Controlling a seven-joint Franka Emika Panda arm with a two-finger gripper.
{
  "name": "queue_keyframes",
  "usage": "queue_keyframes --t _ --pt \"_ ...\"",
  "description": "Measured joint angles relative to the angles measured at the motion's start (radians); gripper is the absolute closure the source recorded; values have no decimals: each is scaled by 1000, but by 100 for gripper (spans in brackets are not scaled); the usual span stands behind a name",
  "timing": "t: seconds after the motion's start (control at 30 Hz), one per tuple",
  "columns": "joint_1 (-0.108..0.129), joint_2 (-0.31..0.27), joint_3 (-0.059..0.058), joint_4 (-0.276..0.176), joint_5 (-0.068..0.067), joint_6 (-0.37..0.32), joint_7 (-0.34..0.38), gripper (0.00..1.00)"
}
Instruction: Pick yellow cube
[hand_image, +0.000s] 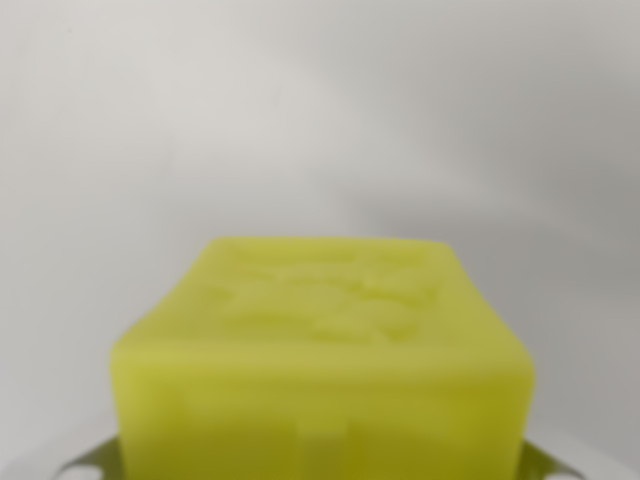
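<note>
Low in the wrist view, centred and filling the bottom half, sits the yellow cube (322, 370) — very close to my camera, its edges soft with blur. Top face tilts away from me, showing a faint raised pattern I cannot read. Near face runs off the bottom edge, with a small notch at its middle. Small pale metal tabs poke out at both lower corners of the cube, wrist view's left and right — likely parts of my claw, but too little shows; fingers not visible, so I cannot tell whether my claw is spread or closed. Behind the cube, a plain grey-white surface (320, 120), featureless and out of focus
</note>
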Motion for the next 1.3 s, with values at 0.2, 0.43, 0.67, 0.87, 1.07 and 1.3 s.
queue_keyframes --t 0.2,0.43,0.67,0.87,1.07,1.3 --pt "0 -29 0 -3 1 -26 0 100" --pt "0 -61 0 -4 2 -58 -1 100" --pt "0 -92 0 -2 2 -91 -1 100" --pt "0 -118 0 1 3 -120 -2 100" --pt "0 -142 0 6 3 -150 -2 100" --pt "0 -169 0 14 4 -185 -3 100"
